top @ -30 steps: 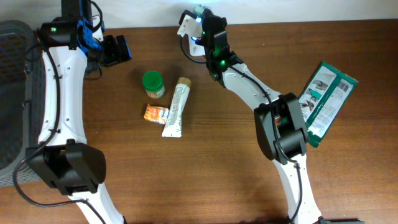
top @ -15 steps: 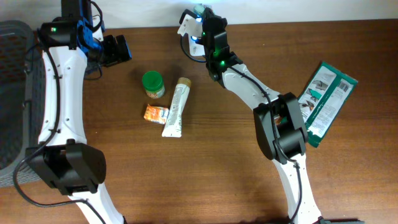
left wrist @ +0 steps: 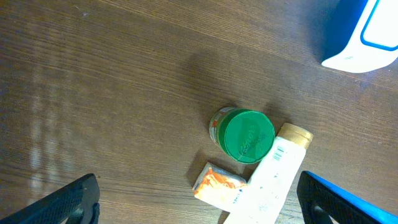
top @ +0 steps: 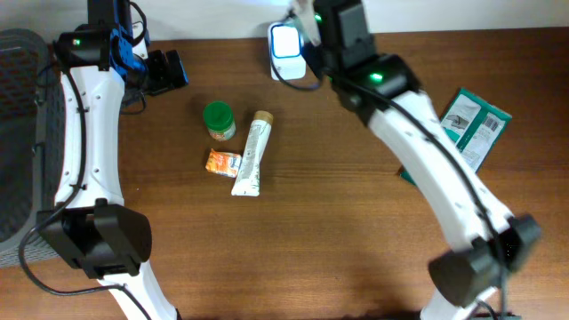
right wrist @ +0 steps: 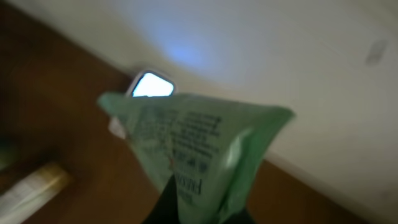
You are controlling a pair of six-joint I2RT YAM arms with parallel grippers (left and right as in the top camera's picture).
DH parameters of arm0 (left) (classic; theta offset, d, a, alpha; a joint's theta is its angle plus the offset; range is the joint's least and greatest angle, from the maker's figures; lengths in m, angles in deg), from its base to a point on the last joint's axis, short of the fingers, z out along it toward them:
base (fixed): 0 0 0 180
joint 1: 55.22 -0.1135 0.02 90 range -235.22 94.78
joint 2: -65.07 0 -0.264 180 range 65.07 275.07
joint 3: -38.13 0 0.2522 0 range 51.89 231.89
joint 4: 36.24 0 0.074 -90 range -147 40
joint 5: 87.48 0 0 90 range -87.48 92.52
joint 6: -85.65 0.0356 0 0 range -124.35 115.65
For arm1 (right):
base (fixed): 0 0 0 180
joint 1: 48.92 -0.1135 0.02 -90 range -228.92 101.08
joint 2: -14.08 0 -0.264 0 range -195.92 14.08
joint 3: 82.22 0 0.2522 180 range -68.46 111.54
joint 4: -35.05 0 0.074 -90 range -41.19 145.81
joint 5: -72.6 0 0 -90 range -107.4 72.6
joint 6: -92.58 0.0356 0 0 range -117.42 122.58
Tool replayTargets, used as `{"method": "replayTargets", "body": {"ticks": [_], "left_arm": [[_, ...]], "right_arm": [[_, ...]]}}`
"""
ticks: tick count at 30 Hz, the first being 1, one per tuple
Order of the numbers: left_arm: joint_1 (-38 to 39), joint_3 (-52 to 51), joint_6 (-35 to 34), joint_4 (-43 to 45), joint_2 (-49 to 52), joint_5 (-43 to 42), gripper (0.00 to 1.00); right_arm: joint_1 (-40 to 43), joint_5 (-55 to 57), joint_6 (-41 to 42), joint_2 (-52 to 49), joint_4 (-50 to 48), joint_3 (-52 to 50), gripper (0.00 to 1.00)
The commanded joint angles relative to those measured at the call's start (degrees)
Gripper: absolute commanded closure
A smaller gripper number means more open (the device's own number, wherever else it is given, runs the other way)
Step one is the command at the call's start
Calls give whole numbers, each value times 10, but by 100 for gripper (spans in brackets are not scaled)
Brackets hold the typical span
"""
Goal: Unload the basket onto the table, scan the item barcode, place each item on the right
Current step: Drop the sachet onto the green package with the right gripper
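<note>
The green pouch (right wrist: 199,149) fills the middle of the right wrist view, blurred. Its printed face is toward the camera, and its lower end is pinched between the closed fingers of the right gripper (right wrist: 200,210) at the bottom edge. The print is too smeared to pick out a barcode. Behind the pouch's upper left corner glows the lit window of the scanner (right wrist: 151,84), which stands where the brown table (right wrist: 37,124) meets the pale wall. In the overhead view the scanner (top: 287,41) sits at the top centre of the frame. The right arm reaches up to it from the lower right, its wrist just to the scanner's right, and the pouch cannot be made out there. Below and left of the scanner, toward the middle of the table (top: 320,222), lie a green-lidded jar (top: 219,118), a cream tube (top: 251,153) and a small orange sachet (top: 222,163). The sachet touches the tube's left side. A green box (top: 476,124) lies at the right edge, partly under the arm. The left gripper (top: 172,69) hangs at the upper left with its jaws spread wide and nothing between them, and its wrist camera looks down on the jar.
</note>
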Motion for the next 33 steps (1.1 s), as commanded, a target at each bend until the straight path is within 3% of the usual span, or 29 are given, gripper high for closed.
{"method": "replayTargets", "body": {"ticks": [1,5,9,13,19,22,24,25,27,31,33], "left_arm": [[-1,5,3,0,-5,4,1],[-1,5,3,0,-5,4,1],[-1,5,3,0,-5,4,1],[-1,5,3,0,-5,4,1],[-1,5,3,0,-5,4,1],[-1,5,3,0,-5,4,1],[-1,5,3,0,-5,4,1],[-1,5,3,0,-5,4,1],[-1,5,3,0,-5,4,1],[-1,5,3,0,-5,4,1],[-1,5,3,0,-5,4,1]], "right_arm": [[24,-64,190,46,119,0,96],[144,-141,247,41,297,-7,96],[283,-212,247,39,315,-67,96],[412,-294,247,38,218,-193,96],[496,-332,271,38,6,-393,95],[500,-328,270,38,-6,-413,67],[500,-330,270,38,-6,-412,37],[500,-335,270,39,-5,-411,28],[500,-347,253,43,35,-386,22],[487,-357,223,43,188,-262,21],[451,-415,192,43,247,-204,20]]}}
